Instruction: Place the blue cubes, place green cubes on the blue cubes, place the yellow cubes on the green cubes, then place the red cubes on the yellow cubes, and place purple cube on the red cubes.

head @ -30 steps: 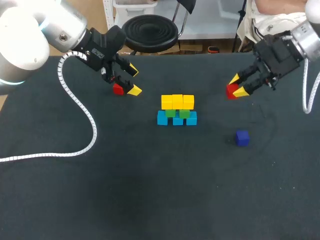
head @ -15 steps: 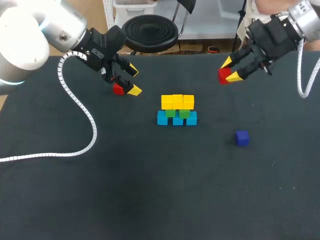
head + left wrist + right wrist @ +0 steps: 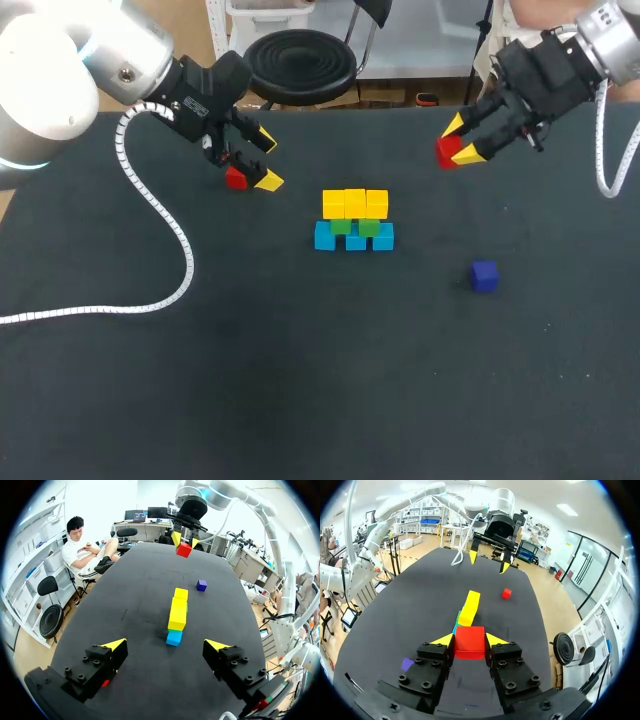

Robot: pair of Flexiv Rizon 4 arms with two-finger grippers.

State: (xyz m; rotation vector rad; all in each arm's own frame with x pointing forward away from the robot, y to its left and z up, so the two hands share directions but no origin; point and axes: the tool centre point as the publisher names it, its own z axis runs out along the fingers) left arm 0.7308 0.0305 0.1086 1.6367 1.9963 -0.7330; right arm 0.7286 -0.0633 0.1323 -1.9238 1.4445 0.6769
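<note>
On the black table, the stack of blue, green and yellow cubes stands between our two grippers, apart from both. Our right gripper is clenched on a red cube. Our left gripper is released, spread wide, with a second red cube just beside one finger. The purple cube lies well clear of either gripper's jaws.
</note>
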